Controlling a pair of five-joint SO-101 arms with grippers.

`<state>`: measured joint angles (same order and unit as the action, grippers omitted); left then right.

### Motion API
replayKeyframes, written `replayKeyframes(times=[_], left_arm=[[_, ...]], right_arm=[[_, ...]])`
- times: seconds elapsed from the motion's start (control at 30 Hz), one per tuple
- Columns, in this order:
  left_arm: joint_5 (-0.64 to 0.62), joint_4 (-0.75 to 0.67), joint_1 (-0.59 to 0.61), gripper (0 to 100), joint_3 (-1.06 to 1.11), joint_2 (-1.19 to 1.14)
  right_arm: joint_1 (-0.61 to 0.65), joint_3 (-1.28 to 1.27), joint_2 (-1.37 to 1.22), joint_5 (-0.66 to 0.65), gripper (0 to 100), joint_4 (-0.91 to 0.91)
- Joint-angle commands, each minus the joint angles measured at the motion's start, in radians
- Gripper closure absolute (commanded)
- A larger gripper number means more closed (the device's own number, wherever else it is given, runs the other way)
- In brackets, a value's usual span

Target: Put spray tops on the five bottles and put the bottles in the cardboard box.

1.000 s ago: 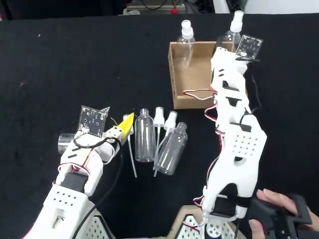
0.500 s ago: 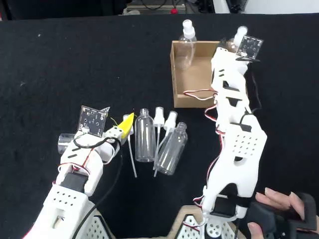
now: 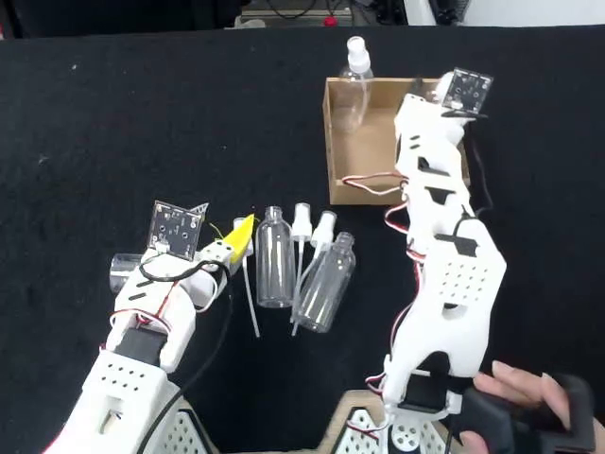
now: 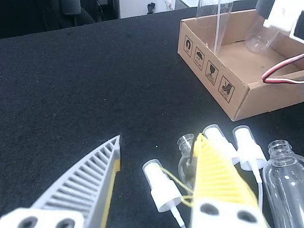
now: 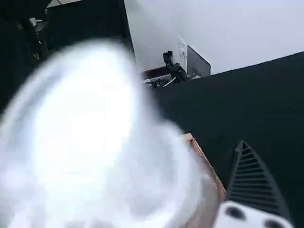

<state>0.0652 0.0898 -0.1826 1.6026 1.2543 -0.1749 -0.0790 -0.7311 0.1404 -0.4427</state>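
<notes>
One clear plastic bottle with a white spray top (image 4: 258,40) has been let go by the open right gripper (image 3: 428,93), inside the far right corner of the brown cardboard box (image 4: 213,81). The left gripper (image 4: 158,137), fingers spread, has a loose white spray top (image 4: 160,186) lying on the table below them.

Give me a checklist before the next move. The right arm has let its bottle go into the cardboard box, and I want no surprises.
1. Right gripper over the cardboard box: ok.
2. Released bottle inside the box walls: ok, judging by the left wrist view.
3. Released bottle resting on the box floor: cannot tell, the arm hides it.
4. Gap to the standing bottle at the box's far corner: ok, they are apart.
5. Left gripper away from the box: ok, it is open by a spray top on the table.
6. All bottles capped: not ok, at least two uncapped bottles are on the table.
</notes>
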Motion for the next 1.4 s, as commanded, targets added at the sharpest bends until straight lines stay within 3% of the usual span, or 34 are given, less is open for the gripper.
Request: replayKeyframes(times=[0.0,0.33,0.67,1.37], left_arm=[[0.006,-0.025,-0.015,76,-0.007,0.011],[0.006,-0.025,-0.015,76,-0.007,0.011],[0.006,-0.023,-0.015,76,-0.007,0.011],[0.008,-0.025,-0.015,76,-0.007,0.011]], right_arm=[[0.011,0.004,0.088,-0.012,68.1,0.006],[-0.006,0.081,0.087,-0.011,68.3,0.014],[-0.008,0.338,0.016,-0.009,68.3,0.305],[-0.008,0.418,-0.068,-0.009,68.0,0.319]])
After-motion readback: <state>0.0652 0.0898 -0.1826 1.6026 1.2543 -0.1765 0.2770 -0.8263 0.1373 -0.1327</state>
